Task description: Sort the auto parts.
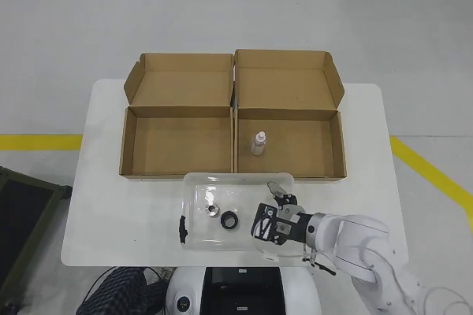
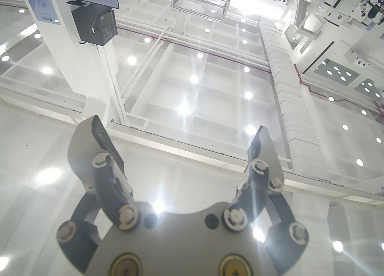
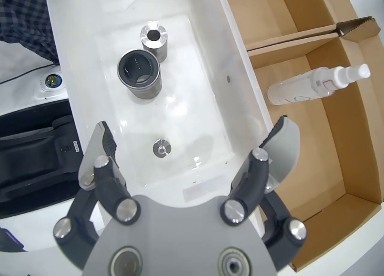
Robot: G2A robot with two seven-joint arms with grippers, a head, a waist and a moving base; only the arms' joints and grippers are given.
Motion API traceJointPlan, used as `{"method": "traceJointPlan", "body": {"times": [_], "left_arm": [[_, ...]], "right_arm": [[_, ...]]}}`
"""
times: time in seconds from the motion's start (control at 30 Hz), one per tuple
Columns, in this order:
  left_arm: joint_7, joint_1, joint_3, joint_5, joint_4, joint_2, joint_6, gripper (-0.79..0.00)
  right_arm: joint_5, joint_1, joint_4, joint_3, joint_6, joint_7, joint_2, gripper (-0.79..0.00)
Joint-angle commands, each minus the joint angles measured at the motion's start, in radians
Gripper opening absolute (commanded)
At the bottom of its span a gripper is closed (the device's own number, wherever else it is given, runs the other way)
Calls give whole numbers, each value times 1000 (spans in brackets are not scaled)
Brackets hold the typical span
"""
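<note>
- while your right gripper [image 3: 192, 129] hangs over the right end of the clear tray [image 3: 222, 49], its fingers are spread wide and hold nothing.
- you'll see a small round metal part [image 3: 162, 147] on the tray floor, under the gap between those fingers and nearer one finger than the other; nothing touches it.
- further left in the tray, a dark bushing [image 3: 139, 75] stands on end, with a steel sleeve [image 3: 154, 39] just beside it, also upright; both are well apart from the gripper.
- from above, the tray sits at the near middle of the white table [image 1: 126, 220], with a strip of black tape [image 1: 182, 228] at its left end.
- two open cardboard boxes stand side by side just beyond the tray; the right box [image 1: 299, 150] holds a white spray bottle [image 1: 258, 142], standing upright near its left wall, beside the left box [image 1: 177, 146].
- your left gripper [image 2: 178, 127] points up at the ceiling, fingers wide apart and holding nothing.
</note>
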Motion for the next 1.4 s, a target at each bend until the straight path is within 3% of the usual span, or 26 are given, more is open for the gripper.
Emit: {"method": "traceJointPlan", "body": {"times": [0.0,0.43,0.5,0.57,0.63,1.03,1.37], "left_arm": [[0,0,0,0,0,0,0,0],[0,0,0,0,0,0,0,0],[0,0,0,0,0,0,0,0],[0,0,0,0,0,0,0,0],[0,0,0,0,0,0,0,0],[0,0,0,0,0,0,0,0],[0,0,0,0,0,0,0,0]], "right_arm": [[0,3,0,-5,-2,17,2,0],[51,74,66,-33,-32,97,11,-15],[56,81,72,-38,-37,113,13,-62],[61,90,76,-44,-41,132,15,-191],[64,95,78,-48,-44,146,16,-252],[66,126,96,-89,-44,206,32,-225],[63,157,133,-143,-31,219,49,-308]]}}
